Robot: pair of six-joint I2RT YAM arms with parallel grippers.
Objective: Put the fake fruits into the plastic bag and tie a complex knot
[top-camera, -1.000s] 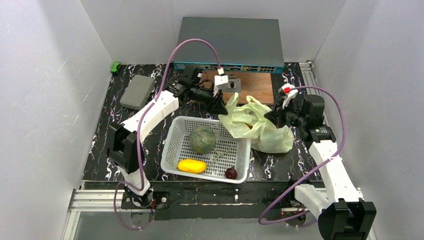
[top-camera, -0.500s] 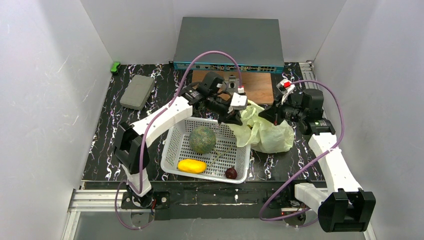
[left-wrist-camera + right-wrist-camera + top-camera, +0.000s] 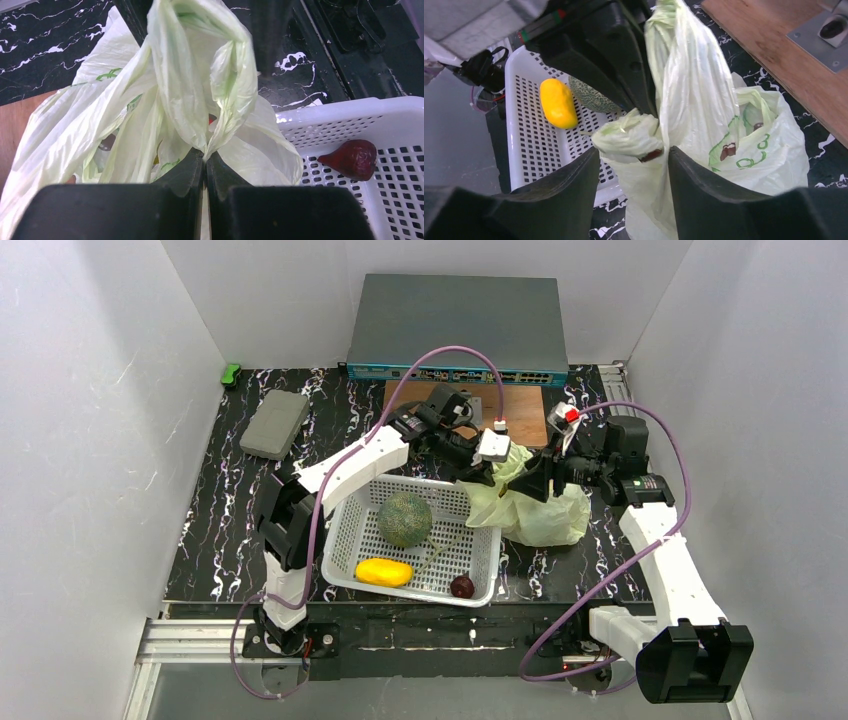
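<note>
Your left gripper (image 3: 205,159) is clamped on a plastic bag (image 3: 75,125) handle. Right gripper (image 3: 631,162) gapes, film loose between. Tug hard and it may tear.

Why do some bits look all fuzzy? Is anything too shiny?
Left wrist view: the left gripper, close to the lens, is blurry; the plastic bag and plum look sharper. Right wrist view: the right gripper is fuzzy too, the mango crisp. Top view: soft, even light, no strong glare.
</note>
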